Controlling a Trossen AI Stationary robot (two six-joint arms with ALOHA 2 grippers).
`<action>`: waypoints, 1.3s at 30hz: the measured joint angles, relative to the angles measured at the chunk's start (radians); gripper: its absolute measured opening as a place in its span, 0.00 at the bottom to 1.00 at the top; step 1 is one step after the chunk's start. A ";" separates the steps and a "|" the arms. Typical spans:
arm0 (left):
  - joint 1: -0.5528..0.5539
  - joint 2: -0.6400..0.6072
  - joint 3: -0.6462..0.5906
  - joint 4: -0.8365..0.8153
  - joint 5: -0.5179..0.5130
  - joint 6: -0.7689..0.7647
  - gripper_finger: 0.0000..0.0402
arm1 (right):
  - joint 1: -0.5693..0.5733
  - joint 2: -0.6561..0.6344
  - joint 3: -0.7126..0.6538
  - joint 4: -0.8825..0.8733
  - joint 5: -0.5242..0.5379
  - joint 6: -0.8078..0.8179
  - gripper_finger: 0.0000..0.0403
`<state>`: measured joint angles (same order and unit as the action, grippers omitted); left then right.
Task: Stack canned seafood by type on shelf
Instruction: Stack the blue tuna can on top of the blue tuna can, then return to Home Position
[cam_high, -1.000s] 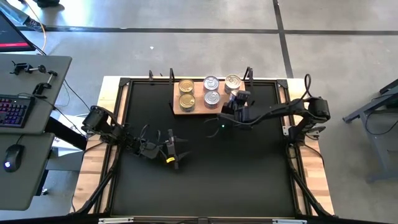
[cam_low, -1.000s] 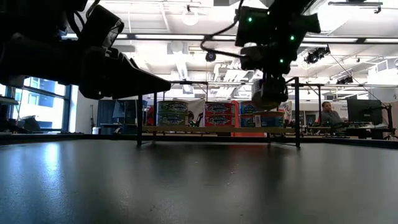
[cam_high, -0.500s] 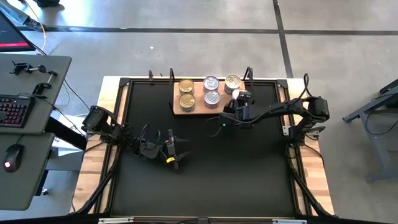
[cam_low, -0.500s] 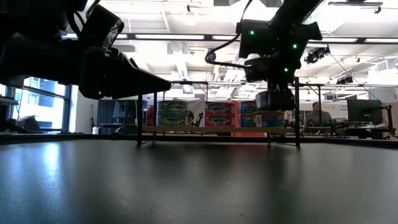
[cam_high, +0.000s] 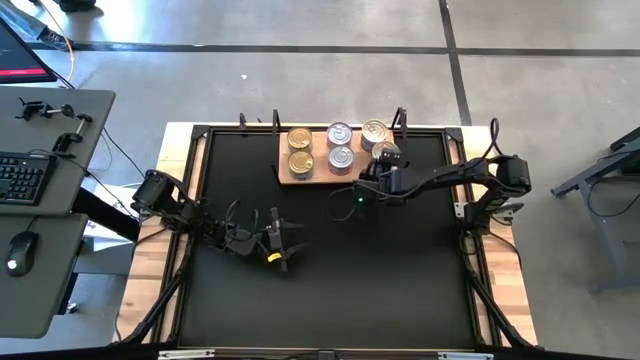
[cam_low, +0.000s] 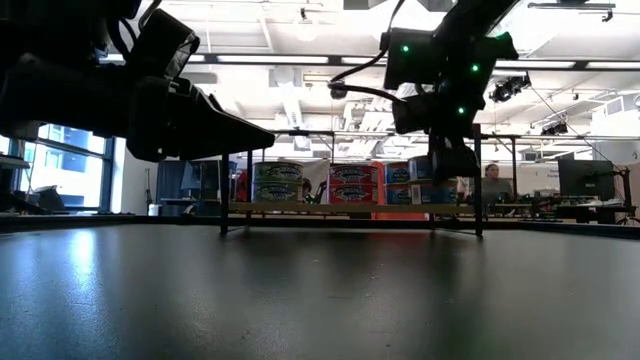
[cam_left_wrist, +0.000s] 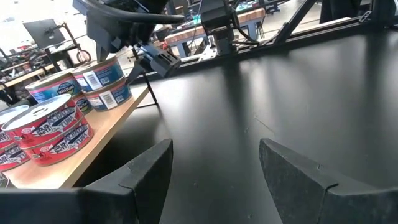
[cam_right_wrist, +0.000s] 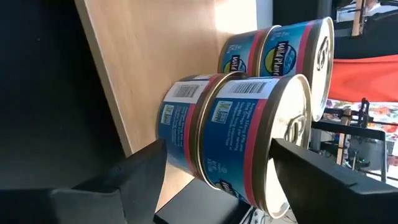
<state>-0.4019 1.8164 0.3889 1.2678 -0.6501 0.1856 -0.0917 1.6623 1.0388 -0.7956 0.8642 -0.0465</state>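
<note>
Altogether six tin stacks (cam_high: 340, 146) on one shelf (cam_high: 316, 168) — right gripper (cam_high: 378, 168) wide open beside them — left gripper (cam_high: 279, 240) wide too

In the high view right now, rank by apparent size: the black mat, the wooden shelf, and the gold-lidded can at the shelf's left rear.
1. Black mat, largest by far, covering most of the table.
2. Wooden shelf, several cans wide.
3. Gold-lidded can, smallest; it looks alike in size to the other cans there.
</note>
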 joint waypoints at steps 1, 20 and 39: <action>0.000 0.000 0.000 0.000 0.000 0.000 0.58 | 0.000 0.000 0.001 -0.001 0.000 0.001 0.68; 0.000 0.000 0.000 0.000 0.000 -0.001 0.58 | -0.051 0.001 0.163 -0.039 -0.201 0.017 0.58; -0.011 0.000 0.000 -0.013 -0.001 -0.003 0.58 | -0.036 -0.017 0.164 0.007 -0.097 0.010 0.58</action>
<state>-0.4131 1.8164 0.3893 1.2545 -0.6514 0.1829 -0.1273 1.6457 1.2031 -0.7881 0.7672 -0.0367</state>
